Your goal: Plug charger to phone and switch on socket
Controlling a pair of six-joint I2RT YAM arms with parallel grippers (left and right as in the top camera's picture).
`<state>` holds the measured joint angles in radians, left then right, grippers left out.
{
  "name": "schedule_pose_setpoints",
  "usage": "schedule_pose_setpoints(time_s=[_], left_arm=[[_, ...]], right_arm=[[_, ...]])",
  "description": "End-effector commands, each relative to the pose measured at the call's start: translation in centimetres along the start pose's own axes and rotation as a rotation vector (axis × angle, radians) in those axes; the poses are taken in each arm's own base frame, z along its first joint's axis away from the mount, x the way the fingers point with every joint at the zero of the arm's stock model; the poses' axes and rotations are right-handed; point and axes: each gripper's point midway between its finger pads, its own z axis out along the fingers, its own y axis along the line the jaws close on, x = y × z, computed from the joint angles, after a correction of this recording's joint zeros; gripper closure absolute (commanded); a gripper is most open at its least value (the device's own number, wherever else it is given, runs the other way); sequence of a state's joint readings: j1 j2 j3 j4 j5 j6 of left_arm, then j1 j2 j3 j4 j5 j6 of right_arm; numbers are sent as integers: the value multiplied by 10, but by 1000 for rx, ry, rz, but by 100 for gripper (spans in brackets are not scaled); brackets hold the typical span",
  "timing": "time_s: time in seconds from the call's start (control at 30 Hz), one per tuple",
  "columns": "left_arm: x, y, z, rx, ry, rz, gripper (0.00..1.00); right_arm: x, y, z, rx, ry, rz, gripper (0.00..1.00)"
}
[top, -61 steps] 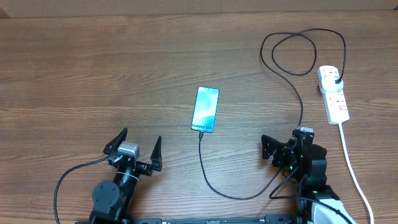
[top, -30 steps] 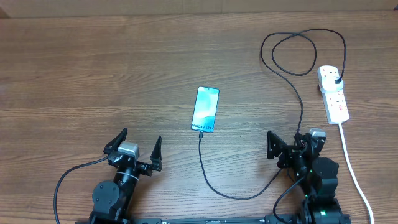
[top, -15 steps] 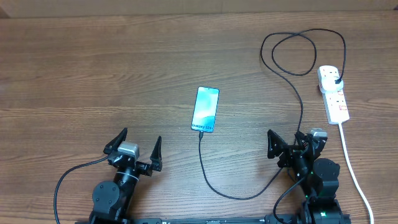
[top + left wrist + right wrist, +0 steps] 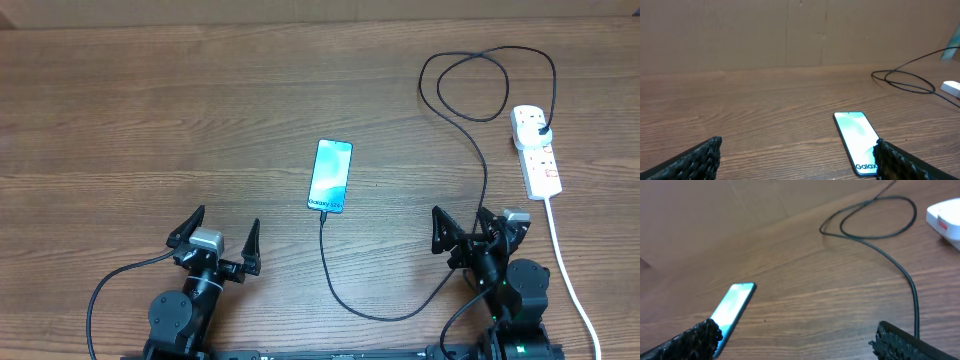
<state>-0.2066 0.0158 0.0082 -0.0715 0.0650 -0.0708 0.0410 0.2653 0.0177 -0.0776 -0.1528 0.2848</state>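
The phone [image 4: 331, 176] lies face up mid-table with its cyan screen lit; it also shows in the wrist views as the phone [image 4: 856, 135] and the phone [image 4: 732, 305]. The charger [image 4: 486, 175] is a thin black cable. One end meets the phone's near edge, and from there it loops across the table to a black plug in the white socket [image 4: 536, 150] at the right. My left gripper [image 4: 226, 220] stands open near the front edge, left of the phone. My right gripper [image 4: 462, 224] is open beside the cable, holding nothing.
The socket's thick white cord [image 4: 562, 255] runs toward the front edge just right of my right arm. A brown cardboard wall [image 4: 790, 30] closes off the far side of the wooden table [image 4: 150, 120]. The charger's slack forms a loop [image 4: 488, 85] at the back right.
My right gripper has risen a little and turned to face the far side. The left arm, phone and cable have not moved.
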Motion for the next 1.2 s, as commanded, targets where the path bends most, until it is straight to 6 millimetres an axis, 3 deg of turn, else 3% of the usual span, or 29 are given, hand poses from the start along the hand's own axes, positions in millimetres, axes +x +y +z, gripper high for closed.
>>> schedule_pose_setpoints(time_s=[0.0, 0.4, 1.17], left_arm=[[0, 4, 0, -19, -6, 19, 1], [0, 4, 0, -18, -6, 19, 1], [0, 4, 0, -19, -6, 19, 1]], right_arm=[[-10, 5, -4, -24, -58, -13, 0], [-47, 24, -22, -98, -235, -47, 0], [-48, 24, -23, -98, -238, -47, 0]])
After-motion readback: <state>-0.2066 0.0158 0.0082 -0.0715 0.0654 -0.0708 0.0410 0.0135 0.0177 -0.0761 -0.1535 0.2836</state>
